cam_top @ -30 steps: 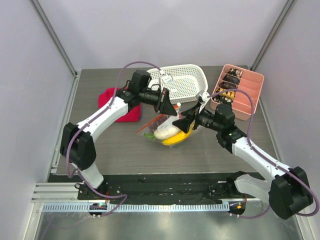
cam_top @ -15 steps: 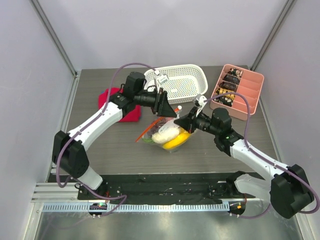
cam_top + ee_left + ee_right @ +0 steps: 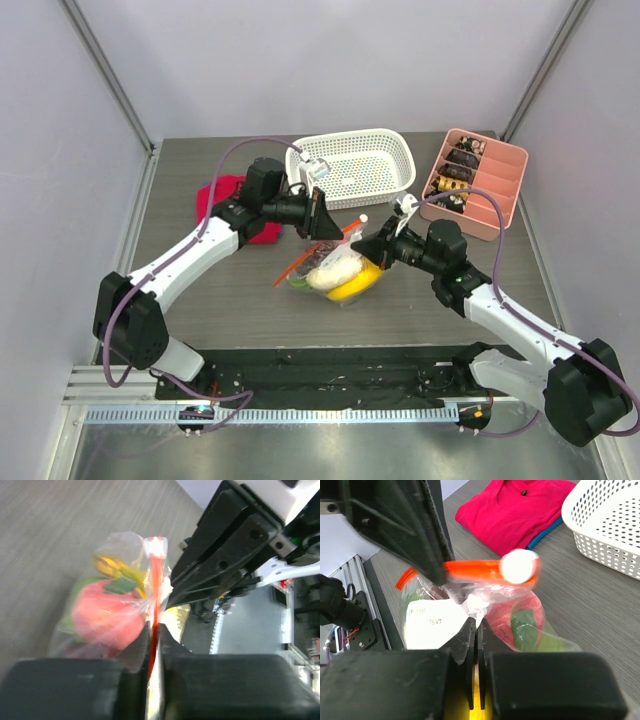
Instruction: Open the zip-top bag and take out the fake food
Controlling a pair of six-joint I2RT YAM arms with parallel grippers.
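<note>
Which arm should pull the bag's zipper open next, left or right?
Left, probably. The left gripper is pinched on the orange zipper strip itself. The right gripper pinches the zip-top bag by its clear wall below the strip, so it is better used as an anchor.

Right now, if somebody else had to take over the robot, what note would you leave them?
Left gripper: fingers shut on the zip-top bag at its orange zipper strip.
Right gripper: fingers shut on the bag's clear plastic just below the strip.
Bag is mid-table between both arms; the fake food is inside.
Done: both sides gripped.
Left: pull the top apart, take the food out.
</note>
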